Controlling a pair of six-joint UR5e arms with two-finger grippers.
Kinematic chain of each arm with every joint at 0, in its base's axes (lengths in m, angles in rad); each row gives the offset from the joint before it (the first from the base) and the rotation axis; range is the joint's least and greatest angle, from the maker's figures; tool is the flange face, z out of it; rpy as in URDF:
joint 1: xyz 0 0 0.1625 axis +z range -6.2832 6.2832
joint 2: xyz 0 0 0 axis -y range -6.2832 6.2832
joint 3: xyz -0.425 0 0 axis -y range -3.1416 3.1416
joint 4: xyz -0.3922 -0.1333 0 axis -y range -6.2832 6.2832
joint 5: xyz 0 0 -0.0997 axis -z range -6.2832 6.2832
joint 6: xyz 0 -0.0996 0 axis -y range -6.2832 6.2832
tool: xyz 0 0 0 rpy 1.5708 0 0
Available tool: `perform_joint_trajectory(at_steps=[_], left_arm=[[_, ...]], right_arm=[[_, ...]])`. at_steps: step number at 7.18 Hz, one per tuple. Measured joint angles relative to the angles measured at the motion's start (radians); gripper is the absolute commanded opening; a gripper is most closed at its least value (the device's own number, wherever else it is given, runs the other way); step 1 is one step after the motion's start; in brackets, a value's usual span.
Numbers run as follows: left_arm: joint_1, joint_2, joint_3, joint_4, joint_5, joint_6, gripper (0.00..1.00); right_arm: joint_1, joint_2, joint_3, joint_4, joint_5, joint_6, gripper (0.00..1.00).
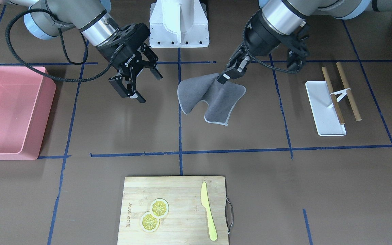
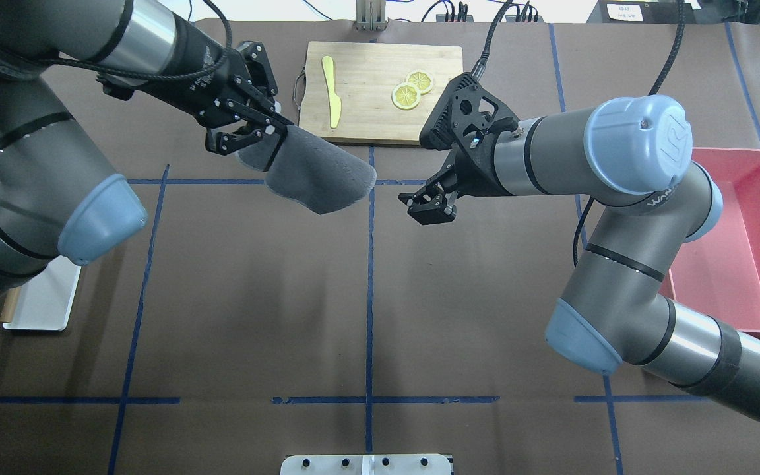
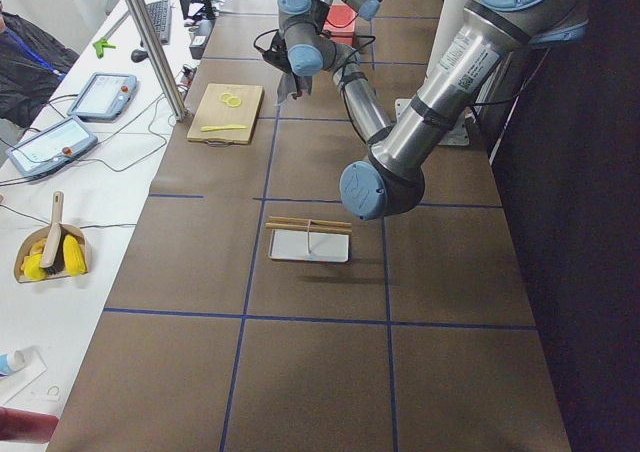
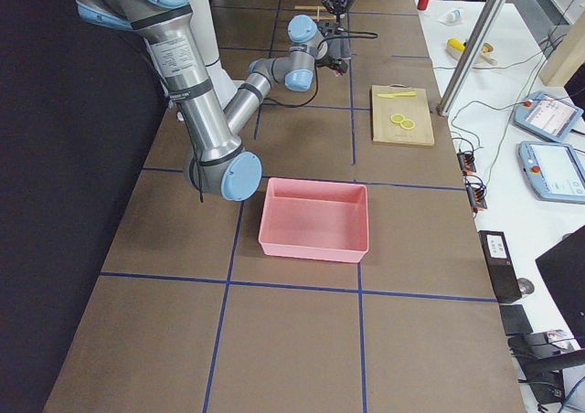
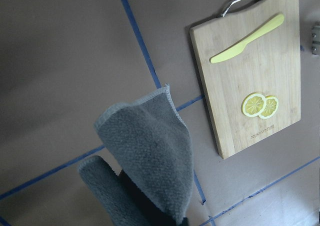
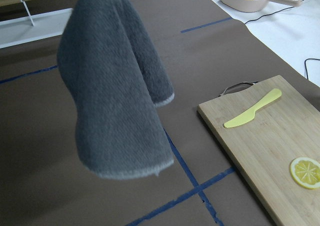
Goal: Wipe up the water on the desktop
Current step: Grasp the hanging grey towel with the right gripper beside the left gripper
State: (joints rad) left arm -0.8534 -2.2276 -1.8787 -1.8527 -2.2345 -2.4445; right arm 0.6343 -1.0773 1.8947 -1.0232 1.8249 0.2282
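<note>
Bamboo cutting board (image 1: 182,190) w/ two lemon slices (image 1: 154,215) & yellow knife (image 1: 208,211) sits farthest from me; nearer than it, L gripper (image 1: 228,75) is clamped on a grey cloth (image 1: 213,98) dangling over the desktop (image 1: 237,136) near the centre tape line; R gripper (image 1: 150,88) hovers beside it, jaws apart; pink bin (image 1: 39,112) lies on R arm's side.

On view are one grey cloth (image 1: 213,98), one cutting board (image 1: 182,194), one yellow knife (image 1: 208,211), two lemon slices (image 1: 159,207) (image 1: 149,221), one pink bin (image 1: 39,115), one white tray (image 1: 322,112) and two brown sticks (image 1: 333,95) (image 1: 348,91).
</note>
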Motion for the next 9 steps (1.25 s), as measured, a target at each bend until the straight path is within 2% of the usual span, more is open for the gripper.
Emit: perform_joint_trajectory(at_steps=[3, 7, 8, 9], left_arm=[[0.070, -0.064, 0.002, 0.001, 0.089, -0.105, 0.00], [0.092, -0.090, -0.002, -0.019, 0.104, -0.153, 0.00], [0.099, -0.090, -0.002, -0.031, 0.104, -0.154, 0.00], [0.102, -0.090, -0.003, -0.036, 0.104, -0.154, 0.00]], right_arm=[[-0.016, 0.011, 0.003, 0.000, -0.002, 0.000, 1.00], [-0.028, 0.013, 0.002, 0.000, -0.003, 0.000, 0.97], [-0.028, 0.013, 0.002, 0.000, -0.003, 0.000, 0.66], [-0.028, 0.013, 0.003, -0.002, 0.000, 0.001, 0.20]])
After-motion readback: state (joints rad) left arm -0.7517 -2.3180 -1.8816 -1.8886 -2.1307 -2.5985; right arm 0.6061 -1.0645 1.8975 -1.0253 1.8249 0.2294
